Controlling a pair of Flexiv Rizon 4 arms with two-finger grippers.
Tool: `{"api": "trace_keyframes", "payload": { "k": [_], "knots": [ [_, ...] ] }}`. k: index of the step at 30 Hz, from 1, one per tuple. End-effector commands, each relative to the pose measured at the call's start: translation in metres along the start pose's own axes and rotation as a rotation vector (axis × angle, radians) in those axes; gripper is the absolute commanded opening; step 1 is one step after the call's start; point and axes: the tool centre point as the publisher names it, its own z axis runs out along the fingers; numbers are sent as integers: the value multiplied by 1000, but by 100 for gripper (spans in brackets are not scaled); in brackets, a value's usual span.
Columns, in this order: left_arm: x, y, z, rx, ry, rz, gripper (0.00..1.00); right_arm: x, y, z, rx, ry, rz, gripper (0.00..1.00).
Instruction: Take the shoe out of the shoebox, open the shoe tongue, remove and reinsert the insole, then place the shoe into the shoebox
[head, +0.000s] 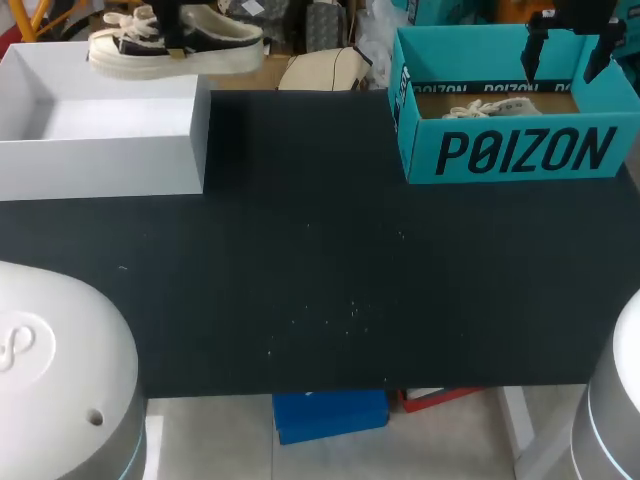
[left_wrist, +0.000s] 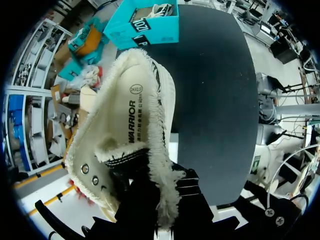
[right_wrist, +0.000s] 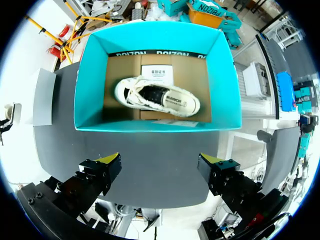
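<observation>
Shoe (left_wrist: 134, 107) hides one left jaw's yellow tip.

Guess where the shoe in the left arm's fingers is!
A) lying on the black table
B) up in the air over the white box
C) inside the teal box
B: in the head view the left fingers hold the cream shoe up above the white box.
</observation>
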Motion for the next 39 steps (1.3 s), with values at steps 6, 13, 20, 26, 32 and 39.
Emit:
{"api": "trace_keyframes", "payload": {
  "k": [6,13,20,26,32,39],
  "knots": [
    [125,-87,-15,-42,-278,-30,0,0,0,0,0,0,0,100],
    [161,-129,24,-15,-262,-60,0,0,0,0,0,0,0,100],
    [201,-167,85,-19,-198,-50,0,0,0,0,0,0,0,100],
    [227,-192,138,-19,-142,-59,0,0,0,0,0,0,0,100],
    [238,-199,179,-22,-124,-70,0,0,0,0,0,0,0,100],
    [249,-197,220,-24,-133,-29,0,0,0,0,0,0,0,100]
  ]
}}
